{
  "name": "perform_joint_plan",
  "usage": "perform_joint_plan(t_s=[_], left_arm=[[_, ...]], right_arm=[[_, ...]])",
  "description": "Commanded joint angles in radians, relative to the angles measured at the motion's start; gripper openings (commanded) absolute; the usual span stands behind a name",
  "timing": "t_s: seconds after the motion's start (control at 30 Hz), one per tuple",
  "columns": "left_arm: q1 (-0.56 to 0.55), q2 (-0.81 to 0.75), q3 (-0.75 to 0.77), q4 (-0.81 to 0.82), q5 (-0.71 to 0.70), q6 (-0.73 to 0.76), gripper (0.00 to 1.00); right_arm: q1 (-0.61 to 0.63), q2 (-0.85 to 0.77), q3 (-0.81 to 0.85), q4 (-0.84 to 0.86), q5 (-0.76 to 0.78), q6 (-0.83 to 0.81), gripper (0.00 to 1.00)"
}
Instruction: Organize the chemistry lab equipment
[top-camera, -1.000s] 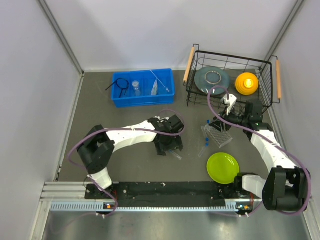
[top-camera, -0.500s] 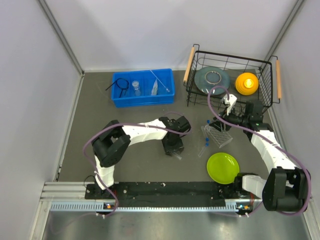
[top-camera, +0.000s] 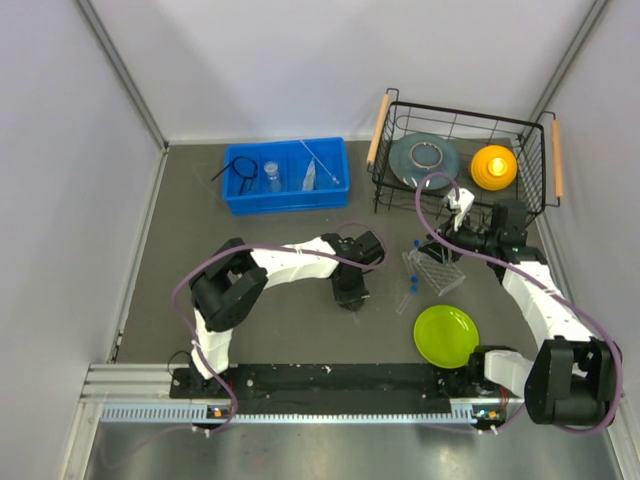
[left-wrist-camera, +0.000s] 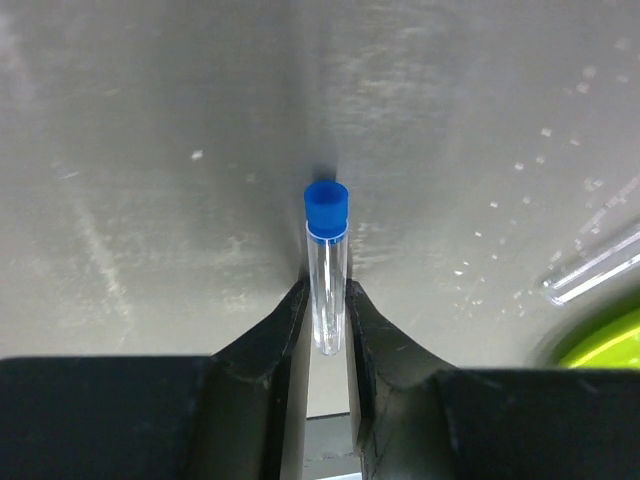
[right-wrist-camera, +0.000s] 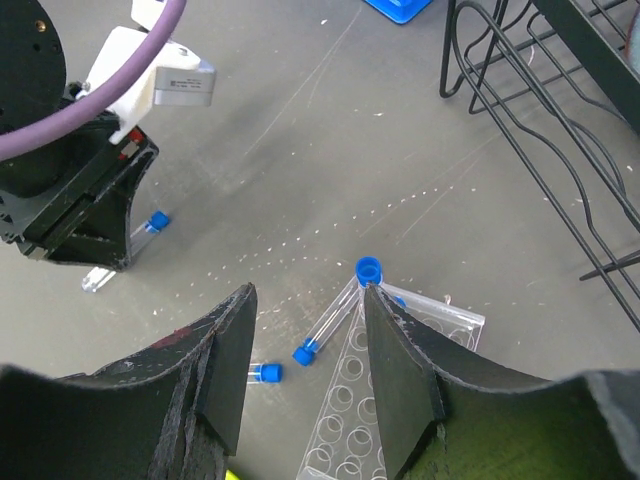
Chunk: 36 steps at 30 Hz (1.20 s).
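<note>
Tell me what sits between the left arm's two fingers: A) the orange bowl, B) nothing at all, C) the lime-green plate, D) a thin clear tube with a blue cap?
D: the left wrist view shows a thin clear tube with a blue cap running straight between the black fingers of the left gripper, which press in on both its sides.

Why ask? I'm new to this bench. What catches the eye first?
A thin clear tube with a blue cap lies on the grey table, closely flanked by the left claw. To the right, the right claw hovers open above a clear perforated tube rack, loose capped tubes beside it.
</note>
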Motion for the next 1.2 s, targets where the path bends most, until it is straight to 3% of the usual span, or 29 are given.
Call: perform_joint_plan(t_s=[0.0, 0.1, 0.3, 0.47, 0.63, 0.77, 0.9, 1.0, 1.17], left_arm=[[-0.003, -0.067, -0.028, 0.150, 0.079, 0.150, 0.21], [-0.002, -0.113, -0.095, 0.274, 0.143, 0.207, 0.10], [0.006, -0.210, -0.200, 0.512, 0.243, 0.288, 0.10], [0.011, -0.296, -0.252, 0.707, 0.333, 0.374, 0.09], [0.011, -0.368, -0.307, 0.916, 0.444, 0.493, 0.09], [0.011, -0.399, -0.303, 0.939, 0.458, 0.585, 0.09], [0.011, -0.396, -0.261, 0.904, 0.432, 0.650, 0.09], [0.011, -0.376, -0.234, 0.862, 0.412, 0.674, 0.09], [0.011, -0.362, -0.217, 0.847, 0.376, 0.682, 0.08]], right_arm=[[-0.005, -0.031, 0.046, 0.012, -0.044, -0.020, 0.48], [-0.005, -0.034, 0.046, 0.010, -0.052, -0.020, 0.48], [-0.004, -0.032, 0.039, 0.009, -0.130, -0.012, 0.48], [0.004, 0.005, 0.028, -0.003, -0.346, -0.006, 0.62], [0.082, 0.031, 0.022, 0.038, -0.402, 0.115, 0.70], [0.090, 0.047, -0.024, 0.294, -0.463, 0.354, 0.73], [0.104, 0.077, -0.033, 0.398, -0.469, 0.514, 0.73], [0.131, 0.101, -0.021, 0.412, -0.477, 0.580, 0.72], [0.165, 0.130, 0.022, 0.328, -0.463, 0.554, 0.69]])
